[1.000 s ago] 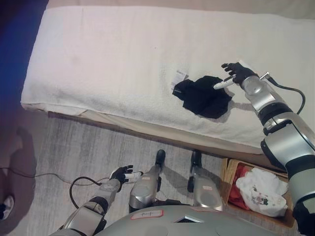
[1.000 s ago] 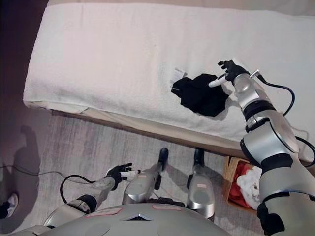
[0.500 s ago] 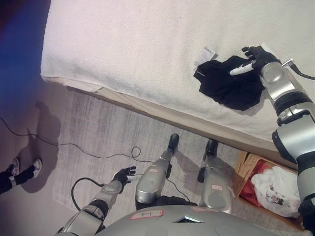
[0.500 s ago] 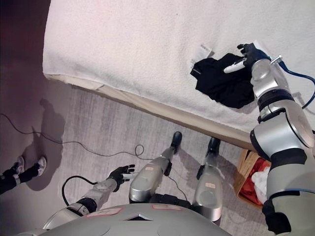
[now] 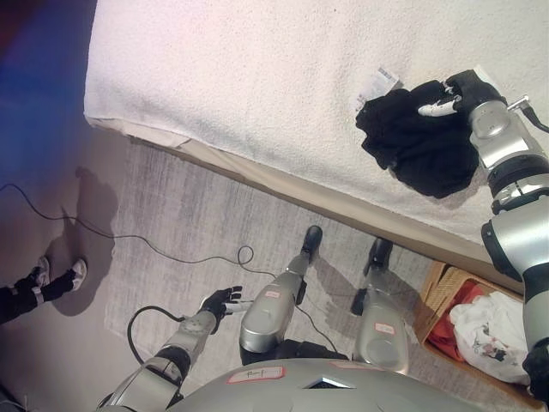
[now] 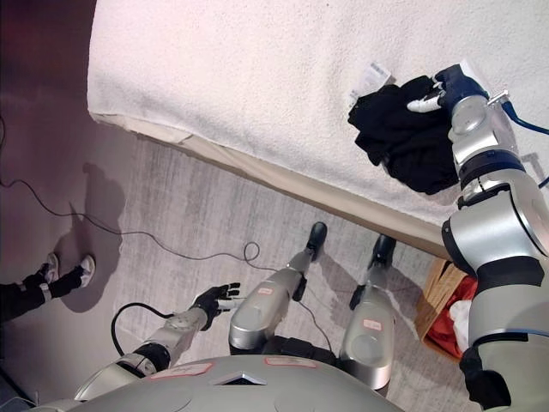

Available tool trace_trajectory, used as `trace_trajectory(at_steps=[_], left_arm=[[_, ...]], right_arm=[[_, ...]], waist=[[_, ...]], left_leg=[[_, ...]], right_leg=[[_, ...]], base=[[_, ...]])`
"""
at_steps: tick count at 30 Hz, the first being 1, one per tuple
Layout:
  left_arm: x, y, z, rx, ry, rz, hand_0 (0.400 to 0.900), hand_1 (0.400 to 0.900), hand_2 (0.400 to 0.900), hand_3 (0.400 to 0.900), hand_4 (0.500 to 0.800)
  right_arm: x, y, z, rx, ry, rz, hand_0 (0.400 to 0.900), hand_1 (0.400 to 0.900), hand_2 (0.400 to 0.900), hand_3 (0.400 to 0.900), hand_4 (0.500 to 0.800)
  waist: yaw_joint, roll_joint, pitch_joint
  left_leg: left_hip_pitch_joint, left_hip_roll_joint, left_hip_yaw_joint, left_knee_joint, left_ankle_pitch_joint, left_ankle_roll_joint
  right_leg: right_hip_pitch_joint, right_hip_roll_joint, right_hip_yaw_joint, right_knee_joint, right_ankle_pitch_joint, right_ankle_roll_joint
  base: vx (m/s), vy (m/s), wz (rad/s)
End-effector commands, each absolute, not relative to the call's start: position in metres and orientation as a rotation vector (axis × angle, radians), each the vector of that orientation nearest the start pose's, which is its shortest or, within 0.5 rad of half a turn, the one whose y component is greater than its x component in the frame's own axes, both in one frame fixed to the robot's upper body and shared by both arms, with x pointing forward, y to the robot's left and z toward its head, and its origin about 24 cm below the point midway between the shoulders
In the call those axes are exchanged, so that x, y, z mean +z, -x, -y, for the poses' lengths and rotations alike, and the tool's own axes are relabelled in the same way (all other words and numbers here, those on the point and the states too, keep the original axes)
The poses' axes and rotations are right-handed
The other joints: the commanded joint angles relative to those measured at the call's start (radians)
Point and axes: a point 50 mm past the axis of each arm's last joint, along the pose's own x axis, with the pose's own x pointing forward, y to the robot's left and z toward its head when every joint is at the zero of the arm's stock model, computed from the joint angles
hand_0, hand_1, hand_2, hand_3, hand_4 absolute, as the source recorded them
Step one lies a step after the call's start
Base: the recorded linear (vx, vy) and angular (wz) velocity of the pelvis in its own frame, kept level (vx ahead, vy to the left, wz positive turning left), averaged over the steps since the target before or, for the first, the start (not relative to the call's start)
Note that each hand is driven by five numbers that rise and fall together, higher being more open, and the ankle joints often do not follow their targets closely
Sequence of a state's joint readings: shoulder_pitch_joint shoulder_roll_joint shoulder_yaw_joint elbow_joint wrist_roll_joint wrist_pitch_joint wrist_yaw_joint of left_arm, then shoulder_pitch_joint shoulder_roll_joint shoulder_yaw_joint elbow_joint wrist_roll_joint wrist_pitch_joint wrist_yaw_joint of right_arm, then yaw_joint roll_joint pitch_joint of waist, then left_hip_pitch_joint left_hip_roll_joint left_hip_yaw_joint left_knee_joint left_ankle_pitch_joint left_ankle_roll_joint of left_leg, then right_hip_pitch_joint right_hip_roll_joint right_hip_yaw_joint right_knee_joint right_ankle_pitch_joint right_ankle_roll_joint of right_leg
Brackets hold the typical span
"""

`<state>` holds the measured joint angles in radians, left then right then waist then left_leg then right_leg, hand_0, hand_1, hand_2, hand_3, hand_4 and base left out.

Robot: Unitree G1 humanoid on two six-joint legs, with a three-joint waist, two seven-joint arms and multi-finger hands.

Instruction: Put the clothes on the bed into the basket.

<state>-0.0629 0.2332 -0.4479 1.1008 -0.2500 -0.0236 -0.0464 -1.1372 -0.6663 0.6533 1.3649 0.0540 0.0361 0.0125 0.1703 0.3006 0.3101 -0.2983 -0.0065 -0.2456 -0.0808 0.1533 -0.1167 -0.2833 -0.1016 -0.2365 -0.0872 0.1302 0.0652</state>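
A bed [image 5: 257,69] with a white, towel-like cover fills the top of the view, above a grey wood-grain floor [image 5: 197,215]. A black garment [image 5: 420,146] lies bunched near the bed's front edge, a white tag [image 5: 377,86] beside it. The right hand [image 5: 459,93] curls into the garment's upper right edge. The left hand [image 5: 219,302] hangs low over the floor, fingers spread. A wicker basket [image 5: 433,296] with red and white clothes [image 5: 493,330] stands on the floor at lower right. A person's shoes [image 5: 56,276] show at the left edge

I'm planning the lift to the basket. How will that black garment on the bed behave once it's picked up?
The black garment lies crumpled in soft folds, so it will probably hang limp and trail. It looks thin, likely light. The right hand rests at its far edge; a pinch there may catch only one layer.
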Motion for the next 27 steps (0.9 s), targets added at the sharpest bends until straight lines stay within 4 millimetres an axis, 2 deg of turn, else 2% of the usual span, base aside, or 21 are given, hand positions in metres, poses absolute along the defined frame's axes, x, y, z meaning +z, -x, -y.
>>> trace_trajectory(at_steps=[1,10,14,21,25,27], left_arm=[[-0.158,-0.113,-0.209,-0.189,-0.319,-1.154,0.900,0.900,0.900,0.900,0.800],[-0.158,-0.115,-0.213,-0.163,-0.319,-1.166,0.900,0.900,0.900,0.900,0.800],[-0.157,-0.118,-0.216,-0.145,-0.323,-1.173,0.900,0.900,0.900,0.900,0.800],[-0.155,-0.123,-0.230,-0.089,-0.347,-1.195,0.900,0.900,0.900,0.900,0.800],[-0.153,-0.119,-0.244,-0.046,-0.352,-1.222,0.900,0.900,0.900,0.900,0.800],[-0.153,-0.111,-0.253,-0.019,-0.352,-1.258,0.900,0.900,0.900,0.900,0.800]], right_arm=[[0.187,-0.399,0.300,-0.240,0.983,-0.297,0.400,0.400,0.400,0.400,0.500],[0.181,-0.400,0.295,-0.223,0.956,-0.308,0.400,0.400,0.400,0.400,0.500],[0.183,-0.402,0.290,-0.215,0.961,-0.293,0.400,0.400,0.400,0.400,0.500],[0.187,-0.406,0.280,-0.185,0.982,-0.265,0.400,0.400,0.400,0.400,0.500],[0.183,-0.406,0.278,-0.166,0.999,-0.280,0.400,0.400,0.400,0.400,0.500],[0.179,-0.403,0.283,-0.164,0.999,-0.299,0.400,0.400,0.400,0.400,0.500]], waist=[[0.000,-0.045,-0.019],[-0.014,-0.058,-0.031],[-0.032,-0.081,-0.044],[-0.072,-0.178,-0.081],[-0.094,-0.248,-0.124],[-0.113,-0.285,-0.165]], left_leg=[[0.021,-0.034,0.071,-0.006,-0.054,0.014],[0.038,-0.028,0.080,-0.006,-0.063,0.015],[0.054,-0.022,0.092,-0.006,-0.073,0.017],[0.115,-0.011,0.144,0.021,-0.133,0.039],[0.178,-0.001,0.204,0.047,-0.186,0.058],[0.230,0.010,0.243,0.047,-0.210,0.061]], right_leg=[[-0.008,-0.111,0.085,0.000,-0.013,0.061],[0.006,-0.110,0.084,0.000,-0.019,0.061],[0.017,-0.105,0.090,0.000,-0.025,0.059],[0.056,-0.087,0.127,0.000,-0.027,0.060],[0.088,-0.071,0.167,0.003,-0.027,0.063],[0.110,-0.058,0.198,0.007,-0.030,0.065]], base=[[0.00,0.000,0.00],[0.01,0.005,-0.04],[0.02,0.014,-0.13],[0.03,0.009,-0.35],[0.06,0.024,-0.58],[0.07,0.043,-0.66]])
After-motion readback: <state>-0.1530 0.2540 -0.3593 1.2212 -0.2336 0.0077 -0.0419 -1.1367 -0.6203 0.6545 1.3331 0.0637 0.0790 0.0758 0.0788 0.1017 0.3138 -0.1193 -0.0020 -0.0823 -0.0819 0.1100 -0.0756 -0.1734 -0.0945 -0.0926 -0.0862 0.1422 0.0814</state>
